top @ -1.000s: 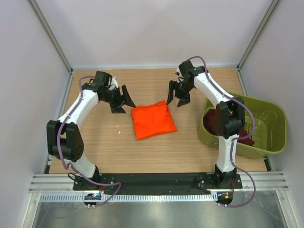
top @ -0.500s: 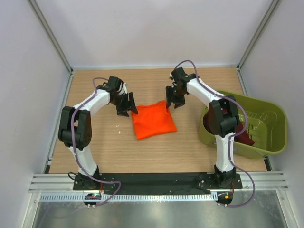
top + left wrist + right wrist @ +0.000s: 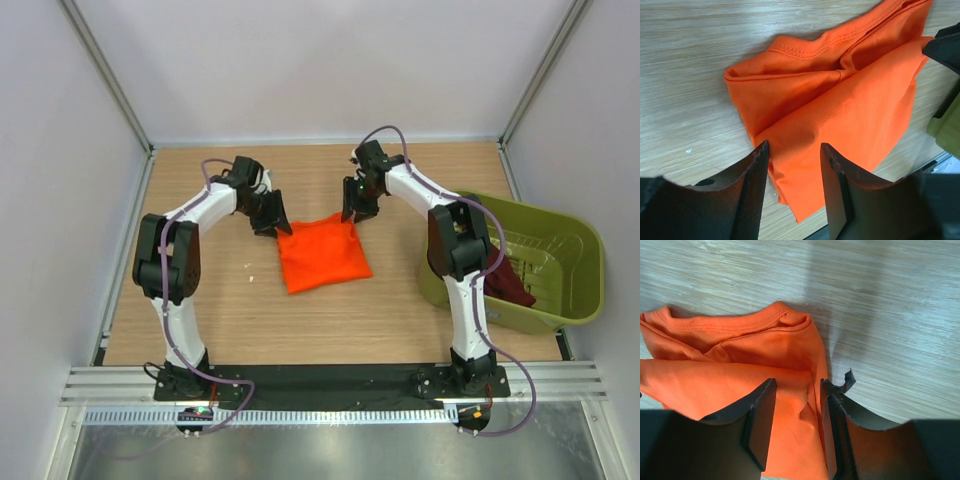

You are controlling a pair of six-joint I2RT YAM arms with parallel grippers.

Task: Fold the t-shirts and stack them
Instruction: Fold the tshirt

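Observation:
The bright orange t-shirt [image 3: 322, 254] lies folded in a rough square at the table's middle. My left gripper [image 3: 270, 222] is open at its far left corner; in the left wrist view [image 3: 792, 167] the jaws straddle the shirt's [image 3: 840, 95] edge without closing on it. My right gripper [image 3: 352, 212] is open at the far right corner; in the right wrist view [image 3: 797, 392] the orange cloth [image 3: 740, 370] near the collar lies between the fingers. The dark maroon t-shirt [image 3: 508, 286] lies crumpled in the tub.
The olive-green plastic tub [image 3: 570, 250] stands at the right edge of the wooden table [image 3: 220, 300], close to the right arm's base. White walls enclose the table on three sides. A small white speck [image 3: 250, 266] lies left of the orange shirt.
Both grippers have moved inward and down to the orange shirt's far corners, and their jaws now sit over its edges. The shirt has not moved.

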